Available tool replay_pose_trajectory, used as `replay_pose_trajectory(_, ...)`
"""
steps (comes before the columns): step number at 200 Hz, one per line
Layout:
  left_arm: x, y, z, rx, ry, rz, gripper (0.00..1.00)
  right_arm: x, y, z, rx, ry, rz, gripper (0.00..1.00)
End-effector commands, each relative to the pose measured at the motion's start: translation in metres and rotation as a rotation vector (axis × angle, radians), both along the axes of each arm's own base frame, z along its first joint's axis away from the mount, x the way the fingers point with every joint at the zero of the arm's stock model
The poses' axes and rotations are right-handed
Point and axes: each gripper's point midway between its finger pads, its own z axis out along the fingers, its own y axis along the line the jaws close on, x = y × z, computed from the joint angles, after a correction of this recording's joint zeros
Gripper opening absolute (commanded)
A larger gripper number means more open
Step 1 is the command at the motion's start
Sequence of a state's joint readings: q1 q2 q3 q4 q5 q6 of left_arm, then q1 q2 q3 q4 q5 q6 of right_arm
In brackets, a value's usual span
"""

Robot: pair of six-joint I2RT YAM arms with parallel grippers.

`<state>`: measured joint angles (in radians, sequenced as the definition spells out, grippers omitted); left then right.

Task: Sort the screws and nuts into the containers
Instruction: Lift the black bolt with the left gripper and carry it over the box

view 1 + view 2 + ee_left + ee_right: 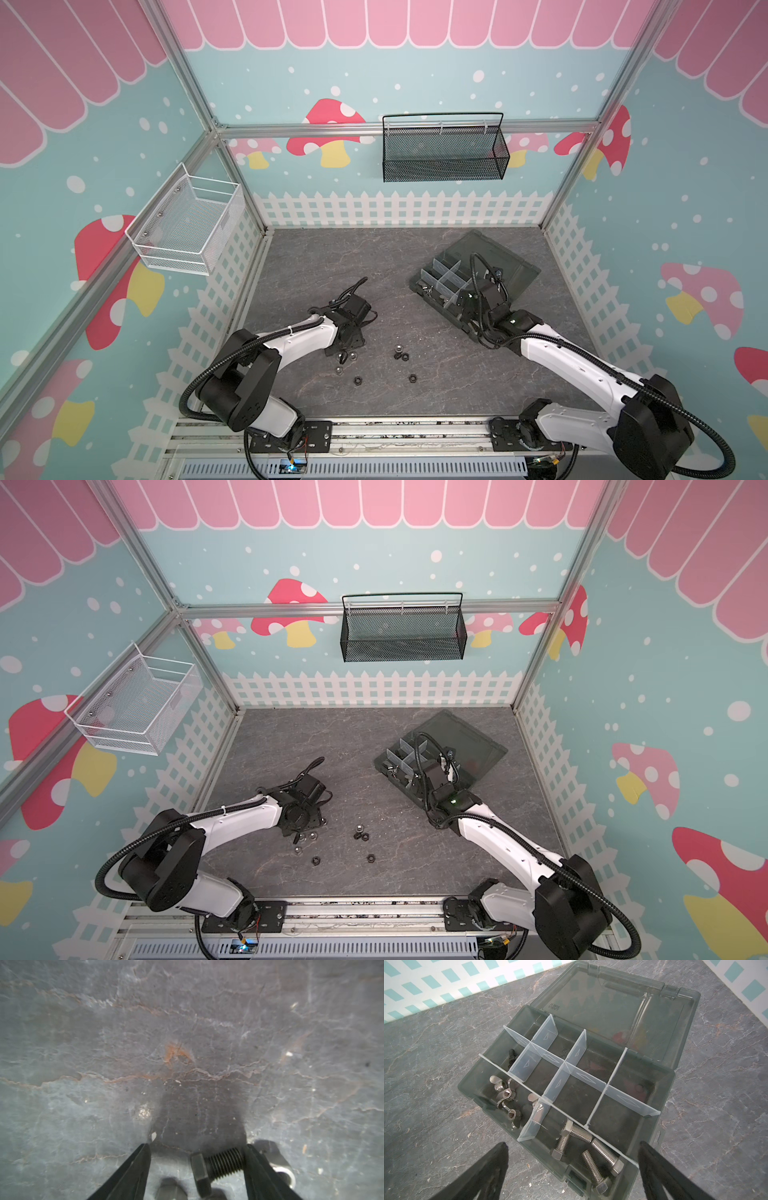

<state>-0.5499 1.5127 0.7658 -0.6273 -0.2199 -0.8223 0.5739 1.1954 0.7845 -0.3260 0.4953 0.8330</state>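
My left gripper [197,1145] is open low over the table, with a short black screw [220,1164] lying crosswise between its fingers. The thread end touches one finger and a gap separates the head from the other. Loose black and silver nuts [401,356] lie scattered just in front of it, one silver nut [285,1174] half hidden behind a finger. My right gripper [572,1143] stands open and empty above the open organizer box [660,1093]. Its containers hold several silver screws [606,1154], wing nuts [506,1095] and a black screw [511,1057].
The box lid [498,257] lies flat behind the box, toward the back right. A white wire basket [187,224] hangs on the left wall and a black mesh basket [444,153] on the back rail. More black nuts [412,377] lie near the front.
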Motion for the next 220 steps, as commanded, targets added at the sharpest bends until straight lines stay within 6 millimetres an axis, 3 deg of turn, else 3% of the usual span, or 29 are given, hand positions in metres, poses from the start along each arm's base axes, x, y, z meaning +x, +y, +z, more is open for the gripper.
replay_pose_trajectory(1, 0.004, -0.002, 0.001, -0.01, 0.001, -0.004, 0.71, -0.002, -0.003, -0.005, 0.015, 0.006, -0.022, 0.98)
replay_pose_trajectory(45, -0.007, 0.0, -0.007, -0.012, 0.044, -0.005, 0.68, -0.003, -0.004, -0.007, 0.014, 0.011, -0.025, 0.98)
replay_pose_trajectory(144, -0.007, -0.001, -0.01, -0.009, 0.056, -0.01, 0.35, -0.002, -0.003, -0.007, 0.018, 0.011, -0.027, 0.98)
replay_pose_trajectory(186, 0.002, -0.004, 0.0, -0.013, 0.019, -0.024, 0.32, -0.002, -0.004, -0.004, 0.013, 0.005, -0.031, 0.98)
replay_pose_trajectory(220, 0.014, -0.011, 0.02, -0.037, -0.044, -0.047, 0.32, -0.001, -0.008, 0.0, 0.003, -0.01, -0.044, 0.98)
